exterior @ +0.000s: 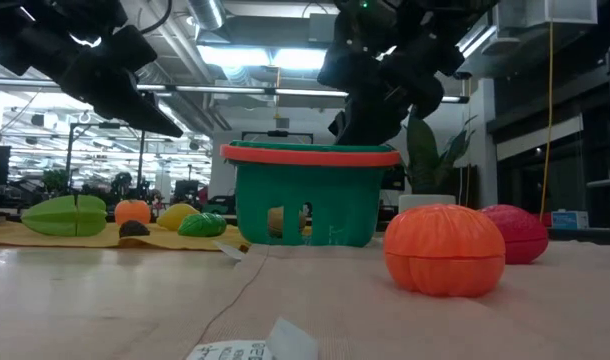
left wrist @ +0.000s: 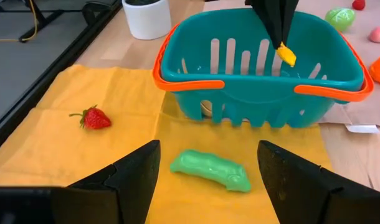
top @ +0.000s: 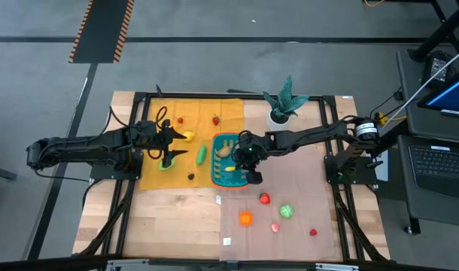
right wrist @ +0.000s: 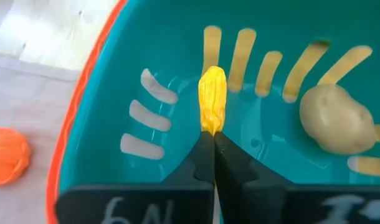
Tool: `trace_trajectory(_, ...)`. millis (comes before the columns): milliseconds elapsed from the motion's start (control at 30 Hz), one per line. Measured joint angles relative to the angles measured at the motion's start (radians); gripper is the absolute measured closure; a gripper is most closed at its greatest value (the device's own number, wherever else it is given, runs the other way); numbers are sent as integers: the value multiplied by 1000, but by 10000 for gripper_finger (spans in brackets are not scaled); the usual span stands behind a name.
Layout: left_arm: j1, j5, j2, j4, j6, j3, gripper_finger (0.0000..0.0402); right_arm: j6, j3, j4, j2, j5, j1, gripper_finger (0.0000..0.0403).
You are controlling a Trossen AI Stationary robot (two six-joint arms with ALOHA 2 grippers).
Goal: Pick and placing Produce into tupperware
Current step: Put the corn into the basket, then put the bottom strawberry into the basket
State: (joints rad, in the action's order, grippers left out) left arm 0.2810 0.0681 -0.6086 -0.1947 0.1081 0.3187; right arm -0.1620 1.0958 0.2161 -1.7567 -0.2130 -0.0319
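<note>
Jaws pinched tight on a small yellow piece of produce (right wrist: 212,102), the right gripper (top: 250,159) hangs inside the teal tupperware (top: 217,143) at the center of the high view, where 1 tan potato (right wrist: 337,119) already lies. The left gripper (left wrist: 209,171) hovers with jaws wide and empty over the yellow cloth (top: 158,175) left of center, above a green pod (left wrist: 210,170); a strawberry (left wrist: 95,117) lies nearby. Other produce sits lower right on the brown mat (top: 320,211), including an orange (top: 246,218).
</note>
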Motion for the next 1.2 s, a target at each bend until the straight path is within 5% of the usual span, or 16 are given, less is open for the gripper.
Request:
trace_trajectory(367,0,0,0,0,0,0,140,-1,0,-17,-25,1,0,398)
trace_trajectory(833,0,0,0,0,3,0,140,0,0,-90,-10,15,0,308)
trace_trajectory(1200,0,-1,0,1,5,0,140,53,0,49,143,27,-20,282)
